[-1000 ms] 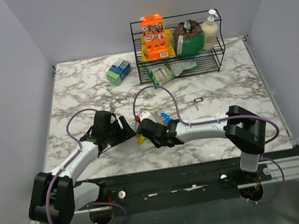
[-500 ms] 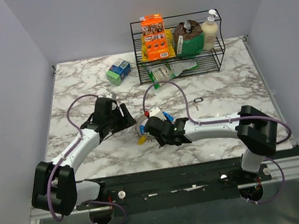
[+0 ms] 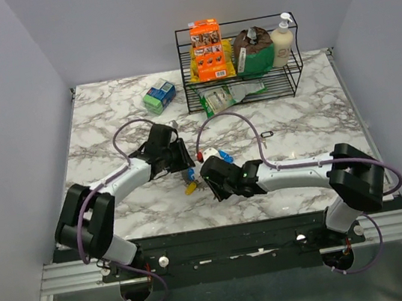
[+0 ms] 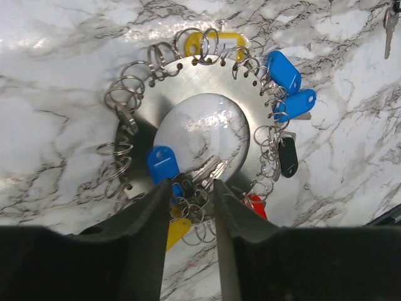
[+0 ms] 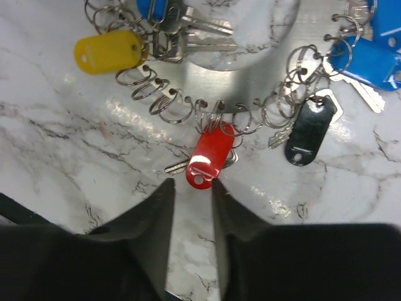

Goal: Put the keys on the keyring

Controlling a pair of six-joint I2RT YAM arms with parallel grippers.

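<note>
as the left gripper (image 4: 191,185) swings in from the side, both arms now crowd the keyring (image 4: 200,78) at mid-table.
left jaws narrowed over rings beside a blue key (image 4: 161,164), grip unclear; right gripper (image 5: 191,183) narrow, empty, at the red key (image 5: 210,160): two-handed threading looks imminent.

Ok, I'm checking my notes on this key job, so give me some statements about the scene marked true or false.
1. A red tag lies just ahead of the right gripper. True.
2. The right gripper holds the black tag. False: its jaws stand apart and empty, and that tag lies off to one side.
3. One key lies alone on the table, off the keyring. True.
4. The rack stands empty. False: it holds a box and a bottle, among other things.
</note>
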